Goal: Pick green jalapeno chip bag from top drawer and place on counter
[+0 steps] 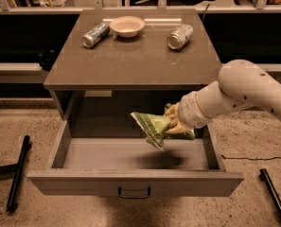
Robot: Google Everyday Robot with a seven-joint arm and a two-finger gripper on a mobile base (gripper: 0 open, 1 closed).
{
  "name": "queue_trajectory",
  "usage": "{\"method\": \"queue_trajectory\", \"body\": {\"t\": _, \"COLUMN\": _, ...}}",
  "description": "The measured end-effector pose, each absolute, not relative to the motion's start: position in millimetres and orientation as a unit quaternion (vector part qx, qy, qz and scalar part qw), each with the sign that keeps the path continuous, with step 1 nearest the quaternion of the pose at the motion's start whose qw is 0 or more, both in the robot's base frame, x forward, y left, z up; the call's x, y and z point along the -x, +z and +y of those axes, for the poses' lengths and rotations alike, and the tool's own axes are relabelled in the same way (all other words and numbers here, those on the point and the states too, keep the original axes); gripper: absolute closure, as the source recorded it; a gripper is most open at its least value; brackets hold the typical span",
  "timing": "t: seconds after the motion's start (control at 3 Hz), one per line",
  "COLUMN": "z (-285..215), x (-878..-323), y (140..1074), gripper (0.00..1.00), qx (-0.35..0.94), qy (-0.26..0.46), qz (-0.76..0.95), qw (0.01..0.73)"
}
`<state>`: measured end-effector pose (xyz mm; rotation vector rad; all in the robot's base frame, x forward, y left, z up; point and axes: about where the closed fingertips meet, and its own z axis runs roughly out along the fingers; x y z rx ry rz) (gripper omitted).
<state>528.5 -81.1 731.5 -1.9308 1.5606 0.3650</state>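
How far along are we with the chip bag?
Done: the top drawer is open and the gripper is shut on the green jalapeno chip bag. In hand: the bag hangs in the air above the drawer floor, below counter height. Left: raise it and set it on the counter.
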Motion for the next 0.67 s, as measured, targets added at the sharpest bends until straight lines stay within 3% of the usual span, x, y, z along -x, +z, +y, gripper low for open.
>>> {"method": "queue_trajectory", "body": {"t": 0.67, "z": -95.6, "x": -536.7, "y": 779.5, "gripper": 1.00, "qx": 0.728, "qy": 0.121, "qz": 0.583, "qw": 0.341}}
